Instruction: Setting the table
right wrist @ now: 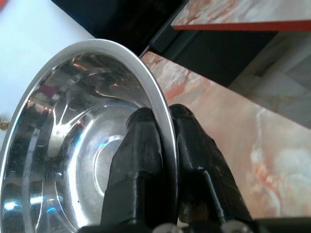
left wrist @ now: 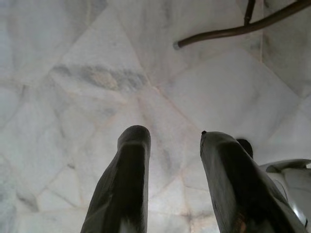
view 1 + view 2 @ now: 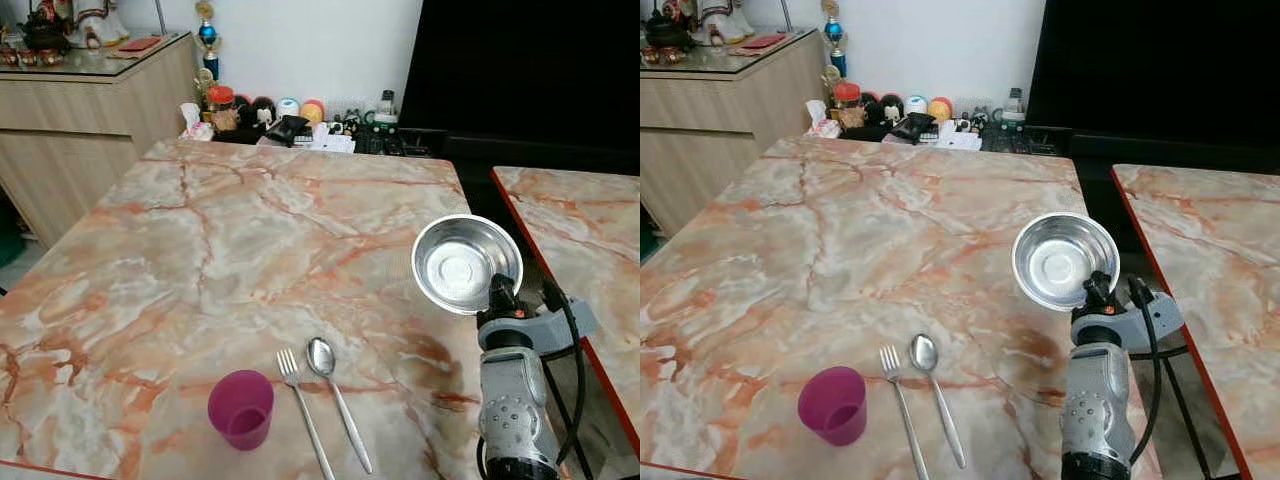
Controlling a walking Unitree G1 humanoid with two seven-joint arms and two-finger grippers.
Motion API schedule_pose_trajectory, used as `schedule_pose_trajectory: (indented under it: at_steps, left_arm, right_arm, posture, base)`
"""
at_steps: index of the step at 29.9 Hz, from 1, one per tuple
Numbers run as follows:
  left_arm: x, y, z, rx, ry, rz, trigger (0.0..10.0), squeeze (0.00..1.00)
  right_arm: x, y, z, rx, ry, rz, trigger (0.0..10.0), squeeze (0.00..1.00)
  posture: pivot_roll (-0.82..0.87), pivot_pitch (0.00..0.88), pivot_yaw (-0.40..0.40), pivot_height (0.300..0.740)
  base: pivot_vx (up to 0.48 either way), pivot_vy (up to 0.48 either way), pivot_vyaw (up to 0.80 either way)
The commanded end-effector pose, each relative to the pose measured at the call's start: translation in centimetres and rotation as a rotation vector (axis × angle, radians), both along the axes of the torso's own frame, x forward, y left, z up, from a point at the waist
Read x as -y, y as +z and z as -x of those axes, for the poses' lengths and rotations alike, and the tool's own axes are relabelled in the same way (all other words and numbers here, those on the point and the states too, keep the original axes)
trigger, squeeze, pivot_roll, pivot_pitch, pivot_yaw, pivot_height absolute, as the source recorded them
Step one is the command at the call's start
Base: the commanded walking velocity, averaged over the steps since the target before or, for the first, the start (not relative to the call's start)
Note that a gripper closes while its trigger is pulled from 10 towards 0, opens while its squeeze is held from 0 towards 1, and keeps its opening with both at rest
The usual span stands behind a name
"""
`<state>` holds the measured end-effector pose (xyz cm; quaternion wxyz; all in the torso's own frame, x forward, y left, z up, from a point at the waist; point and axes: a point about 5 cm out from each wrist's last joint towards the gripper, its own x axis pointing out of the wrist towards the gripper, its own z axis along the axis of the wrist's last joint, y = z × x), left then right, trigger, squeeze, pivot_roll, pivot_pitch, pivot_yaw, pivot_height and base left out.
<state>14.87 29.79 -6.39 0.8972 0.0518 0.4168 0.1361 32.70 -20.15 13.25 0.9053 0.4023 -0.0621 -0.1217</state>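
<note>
steel bowl [image 3: 465, 262] | right pincer [image 1: 163, 121] clamps rim | above marble table [image 3: 230, 240]

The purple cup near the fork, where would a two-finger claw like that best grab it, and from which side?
Probably by the rim of the purple cup, from above: it stands upright and open, so one finger can slip inside and one outside, as the right gripper pinches the steel bowl. Its left side is freer; the fork lies to its right.

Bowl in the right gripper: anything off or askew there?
Yes. The steel bowl is pinched by its rim in the right gripper and tipped on edge above the table. The cup, fork and spoon lie tidy.
</note>
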Motion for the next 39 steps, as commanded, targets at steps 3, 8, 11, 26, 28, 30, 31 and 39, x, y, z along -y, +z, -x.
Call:
schedule_pose_trajectory:
  at_steps: [3,8,11,26,28,30,31,39]
  left_arm:
    - [-0.1,-0.4,1.0,-0.021,0.015,0.023,10.0,0.00]
    - [0.9,-0.7,0.9,-0.015,-0.002,0.043,10.0,0.00]
    - [1.2,-0.8,0.8,-0.016,-0.019,0.043,10.0,0.00]
    - [1.2,-0.9,1.2,-0.030,-0.017,0.047,10.0,0.00]
    - [1.3,-1.0,1.3,-0.033,-0.016,0.049,10.0,0.00]
    - [1.4,-1.1,1.3,-0.036,-0.017,0.053,10.0,0.00]
    - [1.4,-1.1,1.4,-0.036,-0.017,0.053,10.0,0.00]
    - [1.7,-1.2,1.3,-0.038,-0.029,0.058,10.0,0.00]
  right_arm:
    - [0.5,0.7,0.2,0.042,-0.019,0.014,10.0,0.00]
    - [0.3,0.8,0.1,0.050,-0.017,0.014,10.0,0.00]
    - [0.5,1.0,0.1,0.057,-0.025,0.013,10.0,0.00]
    - [1.1,1.6,0.3,0.100,-0.059,0.013,10.0,0.00]
    - [1.1,1.5,0.3,0.098,-0.061,0.013,10.0,0.00]
    - [1.2,1.5,0.3,0.101,-0.065,0.015,10.0,0.00]
    - [1.2,1.5,0.3,0.101,-0.066,0.015,10.0,0.00]
    - [1.2,1.5,0.4,0.099,-0.066,0.016,10.0,0.00]
  posture:
    - [0.01,0.046,-0.025,0.740]
    - [0.01,0.045,-0.027,0.740]
    - [0.01,0.044,-0.028,0.740]
    - [0.01,0.046,-0.025,0.740]
    - [0.01,0.046,-0.024,0.740]
    - [0.01,0.046,-0.024,0.740]
    - [0.01,0.046,-0.024,0.740]
    - [0.01,0.046,-0.026,0.740]
  base:
    - [0.000,0.000,0.00]
    - [0.000,0.000,0.00]
    - [0.000,-0.295,0.00]
    - [0.000,-0.480,-0.30]
    - [0.000,-0.480,0.00]
    - [0.000,-0.480,0.00]
    - [0.000,-0.480,0.00]
    - [0.000,-0.480,0.00]
